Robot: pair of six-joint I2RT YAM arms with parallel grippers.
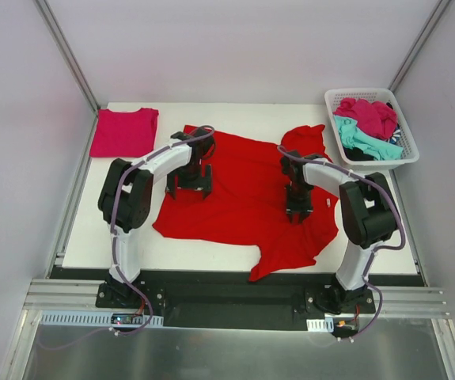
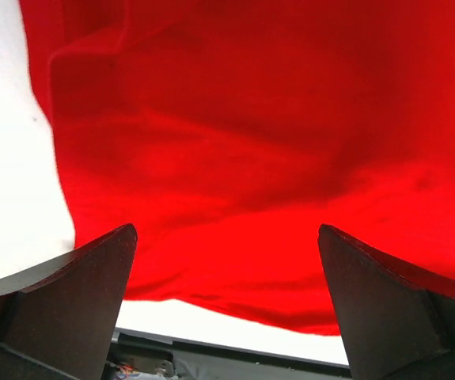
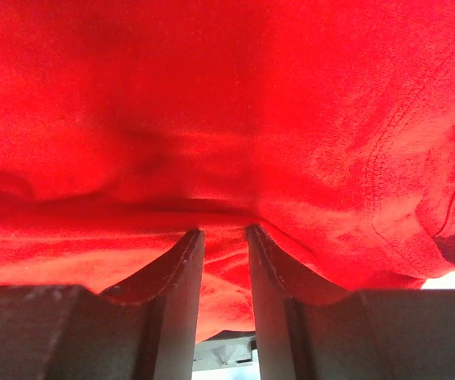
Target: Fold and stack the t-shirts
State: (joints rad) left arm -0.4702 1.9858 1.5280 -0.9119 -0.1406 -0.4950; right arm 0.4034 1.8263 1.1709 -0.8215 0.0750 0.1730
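Observation:
A large bright red t-shirt point(image 1: 247, 194) lies crumpled across the middle of the white table point(image 1: 282, 115). My left gripper point(image 1: 189, 188) hovers over its left part, open wide with nothing between the fingers; in the left wrist view the gripper point(image 2: 227, 229) looks down on the red t-shirt point(image 2: 235, 142) and its hem. My right gripper point(image 1: 298, 212) stands on the shirt's right part. In the right wrist view that gripper point(image 3: 223, 231) is partly open over a bunched fold of the red t-shirt point(image 3: 227, 119). A magenta-pink t-shirt point(image 1: 124, 131) lies folded flat at the back left corner.
A white lattice basket point(image 1: 334, 97) at the back right holds a magenta t-shirt point(image 1: 369, 115), a teal one point(image 1: 362, 141) and something dark. The red shirt's lower corner hangs over the table's near edge point(image 1: 211, 271). Grey walls close in both sides.

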